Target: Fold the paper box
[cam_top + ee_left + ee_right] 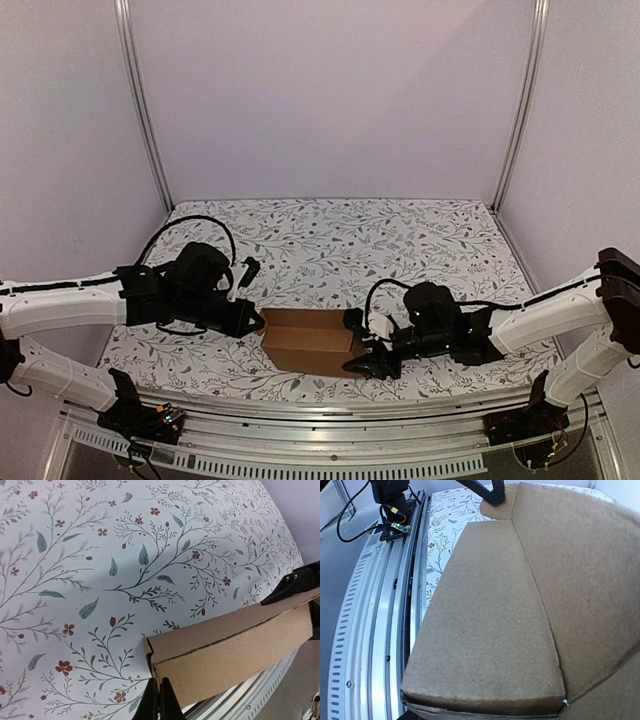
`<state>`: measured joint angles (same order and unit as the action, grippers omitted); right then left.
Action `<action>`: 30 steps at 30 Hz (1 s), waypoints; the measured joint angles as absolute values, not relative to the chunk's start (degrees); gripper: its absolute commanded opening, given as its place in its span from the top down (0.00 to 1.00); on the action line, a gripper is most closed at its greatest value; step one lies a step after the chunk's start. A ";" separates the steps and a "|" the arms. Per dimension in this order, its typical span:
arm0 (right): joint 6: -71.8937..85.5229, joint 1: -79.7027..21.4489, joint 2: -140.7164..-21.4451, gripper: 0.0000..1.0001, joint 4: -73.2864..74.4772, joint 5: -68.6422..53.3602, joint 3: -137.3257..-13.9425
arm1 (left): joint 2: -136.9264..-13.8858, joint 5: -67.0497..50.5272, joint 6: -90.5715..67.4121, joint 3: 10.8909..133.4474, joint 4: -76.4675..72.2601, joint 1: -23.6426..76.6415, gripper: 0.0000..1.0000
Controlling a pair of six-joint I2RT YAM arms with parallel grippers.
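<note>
The paper box [310, 342] is held up as a small brown carton above the middle of the tabletop's near edge, its long side running left to right, just behind the aluminium rail [375, 630]. From above its upper face looks open, though you cannot tell which flaps are tucked. Your left gripper [258, 322] is at the carton's left end, and its wrist view shows the 2 fingers [170, 707] drawn almost together at the lower corner, pinching the end wall. Your right gripper [358, 345] meets the right end. From above, 1 finger seems to sit at the far side of that end and 1 at the near side. Its wrist view is filled with cardboard, so you cannot tell whether it clamps or only brackets the carton. The step in hand looks like squaring the carton and closing its ends. Treat the left pinch as your anchor and let the right side do the folding. Press along the crease that runs across the right wrist view, not across a flat panel. The seam at the left corner gapes a little, so bring those panels flush before tucking anything. Work slowly, with the base held above the floral cloth [100, 580], and push along the carton's length rather than toward the rail.
</note>
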<state>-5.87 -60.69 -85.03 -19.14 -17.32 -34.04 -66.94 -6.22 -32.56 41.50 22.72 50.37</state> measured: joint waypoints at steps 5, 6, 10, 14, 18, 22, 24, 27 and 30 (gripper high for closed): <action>-6.72 -60.75 -88.77 0.90 -27.11 -15.77 -31.83 | -68.10 -1.41 -32.88 41.50 22.20 52.16 1.00; -6.81 -60.75 -89.58 0.90 -29.06 -15.44 -31.38 | -68.23 -0.27 -33.06 41.50 22.02 52.56 1.00; -6.94 -60.73 -91.81 0.90 -34.22 -14.72 -30.09 | -68.79 3.44 -33.93 41.50 21.17 54.11 1.00; -6.87 -60.73 -93.84 0.90 -38.44 -13.87 -29.19 | -69.67 7.09 -35.09 41.50 19.97 55.68 1.00; -6.57 -60.73 -94.80 0.90 -40.97 -13.37 -28.47 | -70.41 9.39 -36.27 41.39 18.68 56.64 1.00; -6.39 -60.73 -95.02 0.90 -42.11 -13.04 -27.94 | -70.65 10.87 -36.80 41.10 17.85 57.45 1.00; -6.31 -60.73 -95.02 0.90 -42.52 -12.86 -27.66 | -70.72 11.44 -36.97 40.77 17.32 57.84 1.00; -6.22 -60.73 -95.09 0.89 -43.00 -12.71 -27.35 | -70.65 12.62 -37.36 39.92 16.34 58.70 1.00; -6.20 -60.73 -95.24 0.87 -43.46 -12.69 -27.22 | -70.32 13.72 -37.78 38.89 15.62 59.59 1.00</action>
